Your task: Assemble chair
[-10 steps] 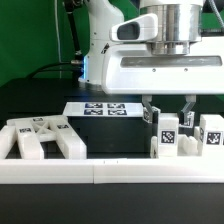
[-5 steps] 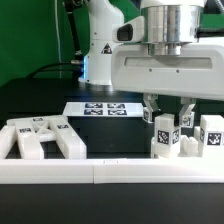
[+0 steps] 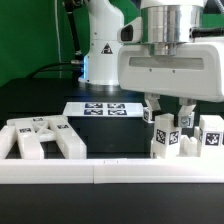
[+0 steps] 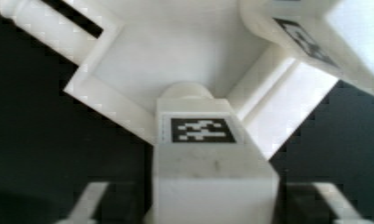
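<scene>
My fingers straddle the upright chair post at the exterior view's right, by the near rail (probably to screw it in); clamped or loose, I cannot tell.

No words or numbers are legible, only black-and-white square tags on chair parts and the marker board.

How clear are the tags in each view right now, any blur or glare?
Exterior view: evenly lit; the upright post shows its marker reasonably sharply, though the white arm housing looks washed out. Wrist view: soft focus up close, so the centre tag is blurry but recognisable.
</scene>
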Available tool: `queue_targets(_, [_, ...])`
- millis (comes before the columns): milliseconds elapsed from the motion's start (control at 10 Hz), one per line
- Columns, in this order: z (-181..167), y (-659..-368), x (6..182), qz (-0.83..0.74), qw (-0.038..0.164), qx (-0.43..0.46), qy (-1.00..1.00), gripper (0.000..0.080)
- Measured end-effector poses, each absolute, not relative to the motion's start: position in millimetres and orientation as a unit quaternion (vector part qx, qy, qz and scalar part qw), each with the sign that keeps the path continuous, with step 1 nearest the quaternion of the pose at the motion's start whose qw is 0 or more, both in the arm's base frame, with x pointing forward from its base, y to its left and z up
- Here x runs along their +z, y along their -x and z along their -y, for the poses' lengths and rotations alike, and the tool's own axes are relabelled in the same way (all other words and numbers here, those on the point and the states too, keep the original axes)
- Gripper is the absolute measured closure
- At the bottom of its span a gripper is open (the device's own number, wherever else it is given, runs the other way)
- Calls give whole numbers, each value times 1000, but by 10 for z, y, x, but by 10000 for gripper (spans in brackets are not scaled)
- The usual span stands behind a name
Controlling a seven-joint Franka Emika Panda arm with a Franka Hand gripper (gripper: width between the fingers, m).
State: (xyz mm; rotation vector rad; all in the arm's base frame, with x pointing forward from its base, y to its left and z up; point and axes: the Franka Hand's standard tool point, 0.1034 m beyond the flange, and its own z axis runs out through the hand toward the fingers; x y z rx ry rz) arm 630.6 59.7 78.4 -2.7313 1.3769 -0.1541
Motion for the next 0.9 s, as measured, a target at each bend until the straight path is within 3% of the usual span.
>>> queue_targets(100, [-597,-6306,785,-433,39,-51,899,236])
queue_targets(200, [-598,-6306,790,-405,36,-52,912,236])
queue_targets(400, [-603,-6307,791,-312,31,-56,948,157])
queue_targets(900, [-530,-6318,788,-70,15,-64,995,150])
